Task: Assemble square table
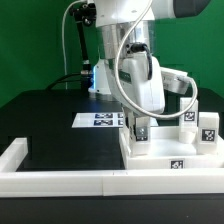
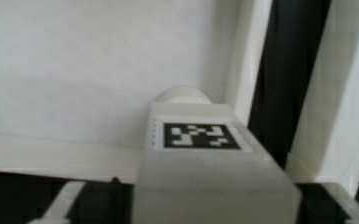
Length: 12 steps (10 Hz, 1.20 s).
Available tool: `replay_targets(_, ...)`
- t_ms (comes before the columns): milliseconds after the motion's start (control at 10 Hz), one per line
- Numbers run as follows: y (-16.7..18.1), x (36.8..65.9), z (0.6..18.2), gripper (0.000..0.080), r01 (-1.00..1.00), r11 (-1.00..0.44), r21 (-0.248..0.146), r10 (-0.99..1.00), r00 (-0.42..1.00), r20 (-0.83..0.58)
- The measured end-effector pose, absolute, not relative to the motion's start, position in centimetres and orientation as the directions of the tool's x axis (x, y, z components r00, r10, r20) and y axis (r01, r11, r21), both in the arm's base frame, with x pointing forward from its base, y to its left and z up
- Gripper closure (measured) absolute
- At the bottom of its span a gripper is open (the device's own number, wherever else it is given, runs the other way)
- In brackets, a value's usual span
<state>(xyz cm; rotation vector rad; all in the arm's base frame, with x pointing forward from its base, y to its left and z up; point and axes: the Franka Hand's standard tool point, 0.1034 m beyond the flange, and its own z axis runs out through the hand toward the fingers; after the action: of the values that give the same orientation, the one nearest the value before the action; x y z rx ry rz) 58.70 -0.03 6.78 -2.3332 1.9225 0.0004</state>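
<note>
Here the arm reaches down over the white slab (image 1: 165, 150), which lies flat on the black tabletop (image 1: 55, 120) at about four o'clock in the exterior view, close to the long white rail (image 1: 60, 180) that borders the near edge. A black-and-white tag shows on the slab's near edge.

The fingers (image 1: 138, 130) hang low at the slab's nine o'clock side, around a small upright white leg (image 1: 141, 133) with a tag on its face. From this view I cannot tell whether they touch it. In the wrist view the same leg (image 2: 197, 140) stands in the middle of the picture, its tag facing the camera, with the slab's pale top (image 2: 87, 70) behind it. Only a pale tip of one of the fingers (image 2: 60, 205) shows there, beside the leg, and the fingers are pinching it; the other side is hidden.

Two more tagged legs stand upright at the slab's three o'clock side in the exterior view: one leg (image 1: 188, 117) further back, another leg (image 1: 208, 128) at the edge of the picture.

Behind the arm, at roughly twelve o'clock from the slab, the marker board (image 1: 100, 120) lies flat on the tabletop, partly covered by the arm.
</note>
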Motion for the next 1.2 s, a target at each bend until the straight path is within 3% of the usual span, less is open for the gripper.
replay_targets(100,0.1,58.7,6.8,0.0202,-0.959,-0.267,-0.097,-0.959,0.274,-0.069)
replay_targets(300,0.5,58.7,6.8,0.0162,-0.903,-0.417,-0.107,-0.904,0.424,-0.055)
replay_targets(700,1.5,58.7,6.8,0.0150,-0.606,-0.787,-0.115,-0.610,0.792,-0.004)
replay_targets(1200,1.7,59.1,7.2,0.0150,-0.273,-0.960,-0.061,-0.275,0.960,0.041)
